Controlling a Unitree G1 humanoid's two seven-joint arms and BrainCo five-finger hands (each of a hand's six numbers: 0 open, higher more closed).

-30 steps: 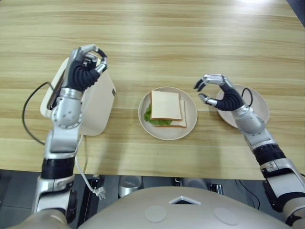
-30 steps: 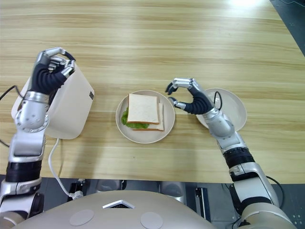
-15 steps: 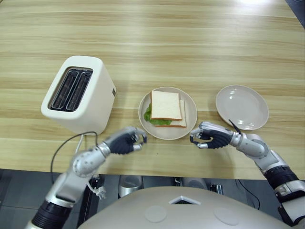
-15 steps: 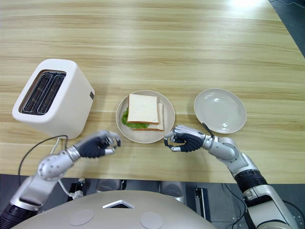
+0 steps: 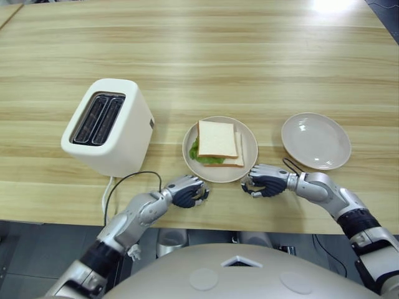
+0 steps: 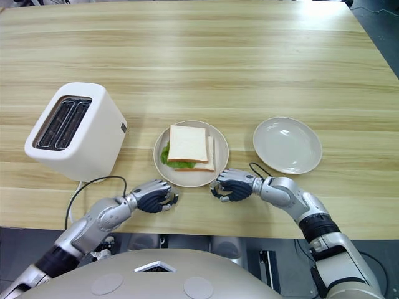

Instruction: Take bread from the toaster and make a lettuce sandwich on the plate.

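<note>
Left robot hand [image 5: 187, 191] has slid closer to the plate [image 5: 250, 148].

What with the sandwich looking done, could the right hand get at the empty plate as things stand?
Probably yes: the right hand rests curled near the front edge of the table, the empty plate lies beyond it, and nothing stands between them.

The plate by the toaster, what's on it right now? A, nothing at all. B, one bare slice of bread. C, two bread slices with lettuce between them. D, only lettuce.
C: on the plate a top bread slice lies over green lettuce, with a lower slice peeking out on its right.
</note>
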